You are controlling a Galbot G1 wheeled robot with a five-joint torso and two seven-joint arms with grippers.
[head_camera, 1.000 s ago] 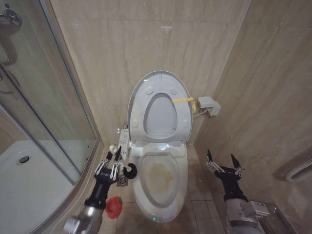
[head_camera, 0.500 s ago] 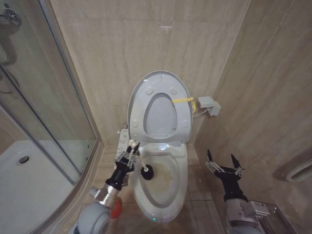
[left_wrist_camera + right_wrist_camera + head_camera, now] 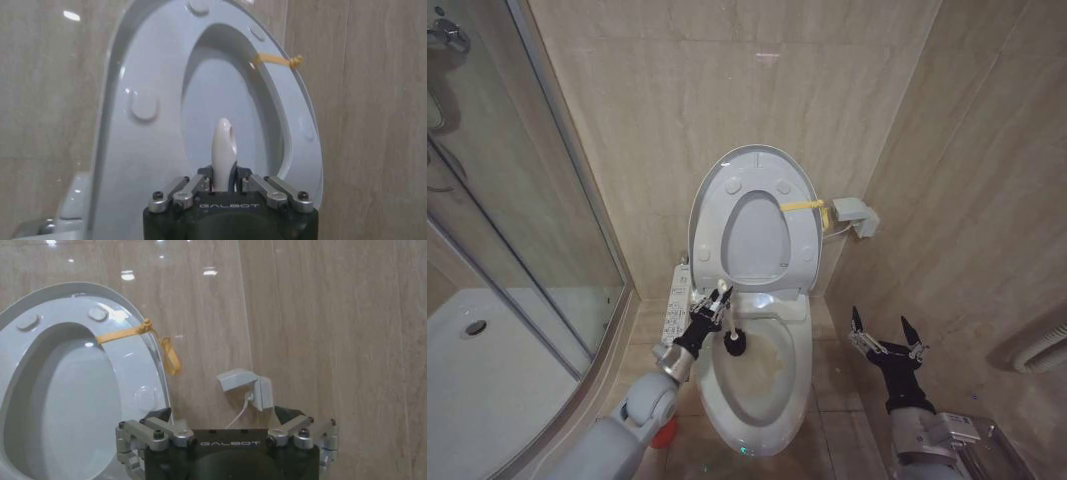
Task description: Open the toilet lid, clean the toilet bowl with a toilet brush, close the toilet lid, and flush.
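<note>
The toilet lid stands raised against the wall, with the seat ring up in front of it. Below lies the toilet bowl, its inside stained yellowish-brown. My left gripper is shut on the toilet brush's white handle, over the bowl's rear left rim. The dark bristle head hangs inside the bowl near its back left wall. The left wrist view has the gripper clamped on the handle, facing the raised lid. My right gripper waits open, right of the toilet.
A glass shower screen and white shower tray stand on the left. The bidet control panel sits beside the left arm. The red holder cup peeks out by the bowl. A wall box and yellow strap are right of the lid.
My left arm has carried the brush rightward and away from me, from beside the toilet to over the bowl; the bristle head is now inside the bowl. The right arm has not moved.
</note>
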